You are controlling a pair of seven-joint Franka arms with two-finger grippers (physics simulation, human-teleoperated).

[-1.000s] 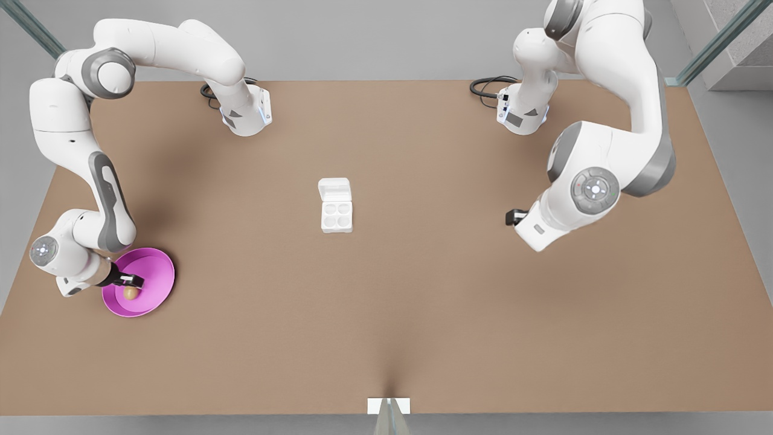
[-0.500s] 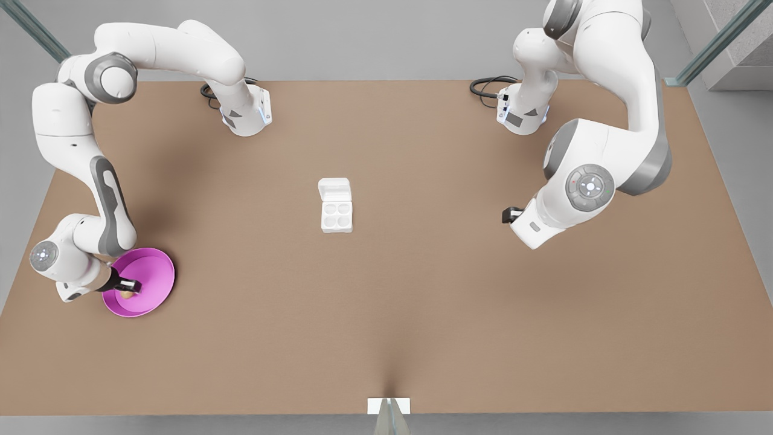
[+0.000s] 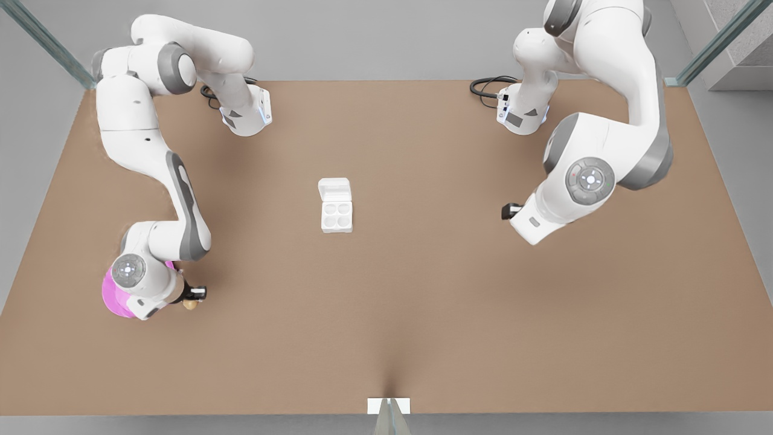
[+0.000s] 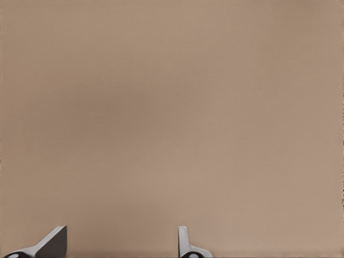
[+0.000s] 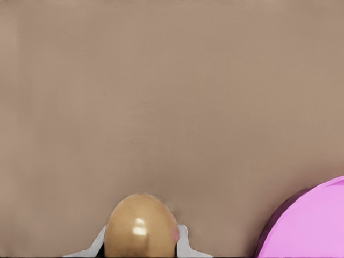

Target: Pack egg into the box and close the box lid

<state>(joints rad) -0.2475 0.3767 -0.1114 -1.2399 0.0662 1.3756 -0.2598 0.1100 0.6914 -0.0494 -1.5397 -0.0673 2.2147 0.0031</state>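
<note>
A: Far left of the front view?
B: Pink plate (image 3: pixel 112 296) on brown surface (image 3: pixel 423 314), mostly under an arm's wrist. Rim also caught in right wrist view (image 5: pixel 312 226).

A: Just right of it?
B: Right pincer (image 3: pixel 192 297), clamped on egg (image 3: pixel 191 304). Off the plate, just beside its rim, over bare surface. Right wrist view: egg (image 5: pixel 141 226) tan, glossy, pinched btwn both fingers (image 5: pixel 183 242), one each side.

A: Egg touching the surface?
B: Can't tell from these views.

A: Centre?
B: Box (image 3: pixel 336 217), white, four round cups in a square, all vacant. Box lid (image 3: pixel 334 188) open, tilted up at the far side of the tray, hinged at that edge. Well apart from egg and plate.

A: Right side?
B: Left pincer (image 3: pixel 506 211), on the arm at front view's right, hanging above surface, well apart from box. Waiting. Left wrist view: fingertips (image 4: pixel 54 243) spread apart, nothing btwn them, plain brown surface (image 4: pixel 172 107) below.

A: Task state?
B: Egg not yet in a cup, lid not yet shut.
</note>
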